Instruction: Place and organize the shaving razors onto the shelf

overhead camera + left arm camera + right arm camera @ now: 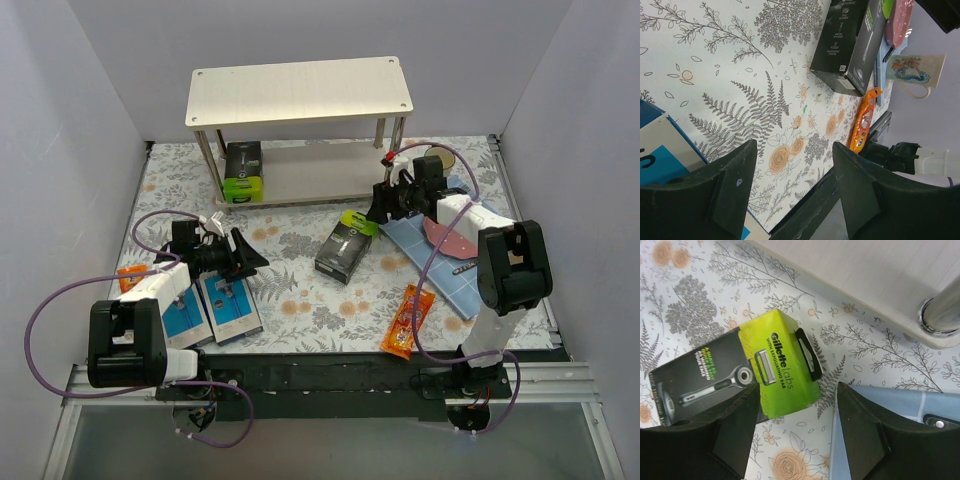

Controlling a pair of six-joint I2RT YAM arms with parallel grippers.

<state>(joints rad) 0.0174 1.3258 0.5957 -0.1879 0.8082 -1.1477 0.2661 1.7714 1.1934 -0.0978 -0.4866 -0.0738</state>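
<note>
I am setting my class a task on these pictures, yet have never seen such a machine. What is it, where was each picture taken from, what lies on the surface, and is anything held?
This is a robot: a left arm and a right arm, each ending in a two-finger gripper. The wide picture looks down from above and behind; the other two come from a camera on each wrist, its dark fingers at the bottom. On the flowered cloth lie a black box with a lime end, a blue-and-white box, a second blue-and-white box, an orange packet, a second orange packet, and a blue mat bearing a pink plate. A second black box sits on the shelf's lower board. The left gripper and right gripper are open; nothing is held.
</note>
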